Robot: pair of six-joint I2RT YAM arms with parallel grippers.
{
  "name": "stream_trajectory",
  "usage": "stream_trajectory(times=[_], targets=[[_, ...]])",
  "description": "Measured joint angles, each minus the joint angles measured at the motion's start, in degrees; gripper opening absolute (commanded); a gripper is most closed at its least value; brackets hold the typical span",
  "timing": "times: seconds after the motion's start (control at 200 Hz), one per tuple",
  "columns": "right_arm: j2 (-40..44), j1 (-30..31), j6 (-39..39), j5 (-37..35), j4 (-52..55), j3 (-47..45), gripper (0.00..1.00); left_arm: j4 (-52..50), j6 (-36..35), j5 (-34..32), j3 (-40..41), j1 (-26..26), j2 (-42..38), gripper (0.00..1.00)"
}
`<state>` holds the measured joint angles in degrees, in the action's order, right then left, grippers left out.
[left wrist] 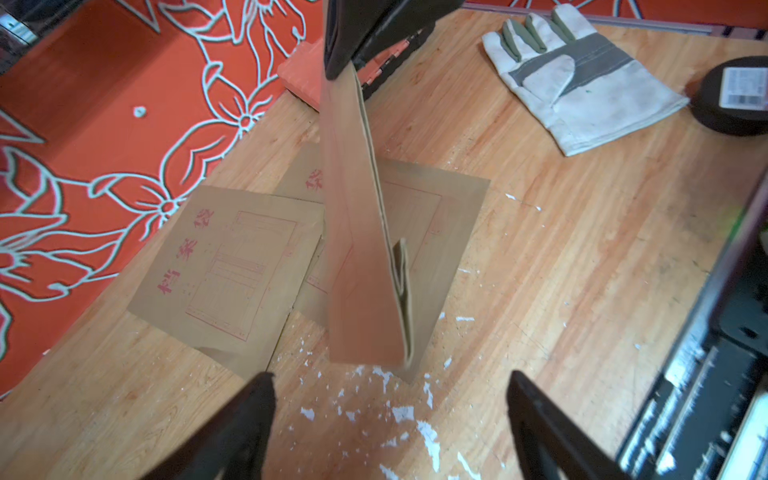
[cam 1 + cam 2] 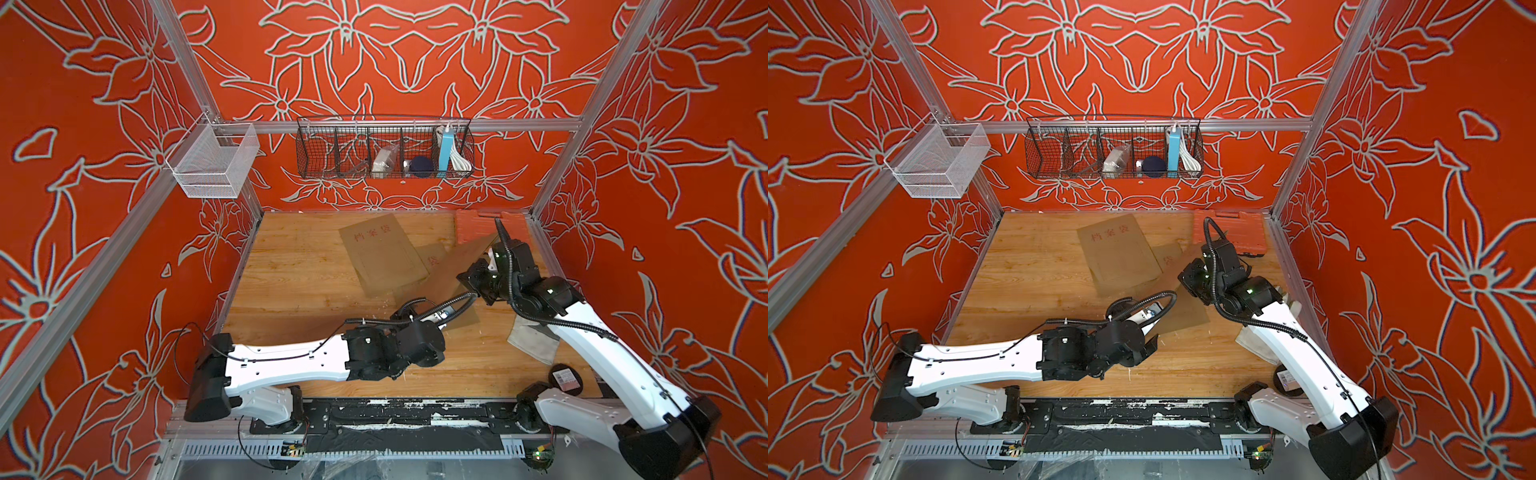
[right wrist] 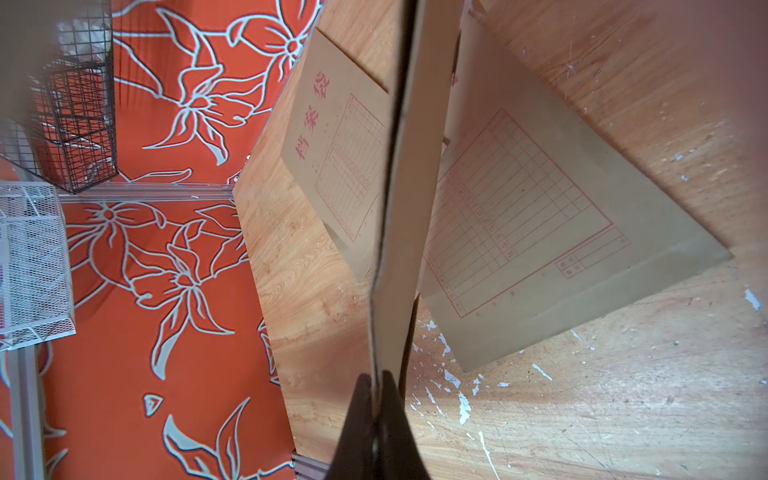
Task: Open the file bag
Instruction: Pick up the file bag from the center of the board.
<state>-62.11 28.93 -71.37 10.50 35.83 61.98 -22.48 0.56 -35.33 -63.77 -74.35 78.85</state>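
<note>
My right gripper (image 3: 377, 378) is shut on an edge of a brown paper file bag (image 3: 409, 199), which it holds lifted off the table, seen edge-on. In both top views the lifted file bag (image 2: 440, 274) (image 2: 1183, 316) slants down from the right gripper (image 2: 490, 251) toward the left arm. In the left wrist view the bag (image 1: 357, 249) hangs from the right gripper (image 1: 345, 62), and a folded flap (image 1: 401, 266) stands slightly off its lower part. My left gripper (image 1: 390, 386) is open just short of the bag's lower end, with nothing between its fingers.
Two more file bags (image 2: 382, 253) (image 2: 434, 257) lie overlapping on the wooden table (image 2: 299, 266). A work glove (image 1: 582, 83) and a black round disc (image 1: 739, 99) lie at the right. An orange case (image 2: 478, 228) sits at the back right. Wire baskets (image 2: 384, 147) (image 2: 214, 164) hang on the walls.
</note>
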Motion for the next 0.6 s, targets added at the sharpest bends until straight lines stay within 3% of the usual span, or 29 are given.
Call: stream_trajectory(times=[0.325, 0.601], targets=[[1.9, 0.0, -0.6, 0.1, 0.3, 0.0, 0.0, 3.2, 0.3, -5.1, -2.3, 1.4, 7.6, 0.54], [2.8, 0.0, -1.0, 0.0, 1.1, -0.1, 0.0, 3.5, 2.3, -4.4, -4.1, 1.9, 7.6, 0.08]])
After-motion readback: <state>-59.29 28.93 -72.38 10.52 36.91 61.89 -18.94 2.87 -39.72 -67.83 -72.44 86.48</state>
